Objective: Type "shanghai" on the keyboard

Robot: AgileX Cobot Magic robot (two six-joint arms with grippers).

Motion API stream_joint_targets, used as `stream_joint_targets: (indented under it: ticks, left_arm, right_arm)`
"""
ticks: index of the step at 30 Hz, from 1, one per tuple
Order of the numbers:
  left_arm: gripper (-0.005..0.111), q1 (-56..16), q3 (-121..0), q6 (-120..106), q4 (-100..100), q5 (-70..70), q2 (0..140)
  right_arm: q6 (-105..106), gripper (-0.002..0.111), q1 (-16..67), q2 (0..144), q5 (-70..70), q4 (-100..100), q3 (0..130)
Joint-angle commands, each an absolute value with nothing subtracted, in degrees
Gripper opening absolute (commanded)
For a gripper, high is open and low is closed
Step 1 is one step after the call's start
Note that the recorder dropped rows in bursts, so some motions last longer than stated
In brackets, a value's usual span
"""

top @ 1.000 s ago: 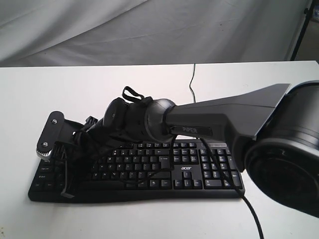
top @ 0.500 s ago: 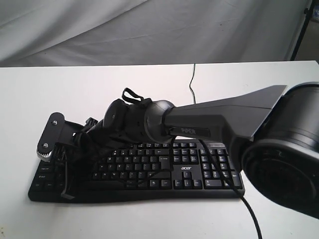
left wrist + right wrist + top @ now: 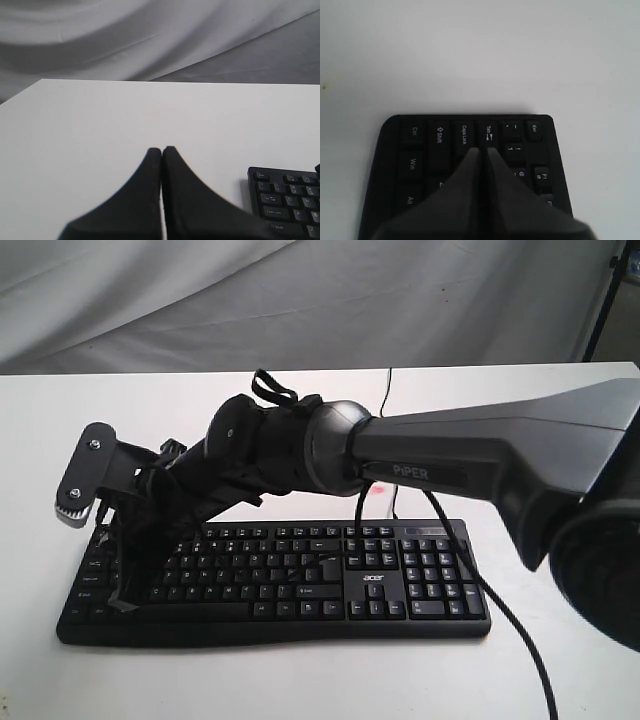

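The black keyboard lies across the white table, its "acer" logo facing the front. My right arm reaches across it from the right. The right gripper points down over the keyboard's left end and is shut with nothing in it. In the right wrist view its tips hover by the Caps Lock and Tab keys of the keyboard. My left gripper is shut and empty over bare table, and the keyboard's Esc corner lies off to one side. The exterior view does not show the left gripper.
The keyboard's thin black cable runs to the table's back edge. A black cable from the right arm hangs across the number pad and down to the front. Grey cloth hangs behind the table.
The right arm has risen and swung a little to the left, lifting its shut gripper higher over the keyboard's left end. The keyboard has not moved.
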State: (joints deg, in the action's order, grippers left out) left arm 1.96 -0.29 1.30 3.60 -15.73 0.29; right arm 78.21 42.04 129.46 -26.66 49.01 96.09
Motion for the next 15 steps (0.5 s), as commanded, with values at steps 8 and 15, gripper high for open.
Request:
stream_joint_targets:
  ticks: [8, 15]
  left_arm:
    - [0.001, 1.75, 0.00, 1.39, 3.56, -15.24, 0.00]
    - [0.001, 1.75, 0.00, 1.39, 3.56, -15.24, 0.00]
  right_arm:
    - [70.59, 0.000, 39.56, 128.98, -30.75, 40.46, 96.12]
    - [70.19, 0.000, 39.30, 128.72, -32.07, 39.25, 96.12]
